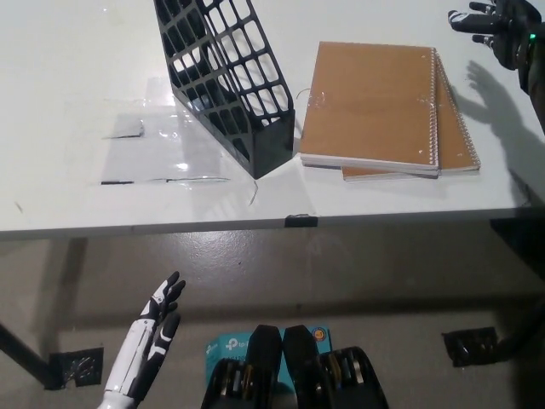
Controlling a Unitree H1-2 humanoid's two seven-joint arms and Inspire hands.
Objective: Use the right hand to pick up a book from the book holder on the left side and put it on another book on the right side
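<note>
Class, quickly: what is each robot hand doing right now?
Left hand: open, holding nothing, low beneath the table edge.
Right hand: open, holding nothing, beyond the stacked books.
</note>
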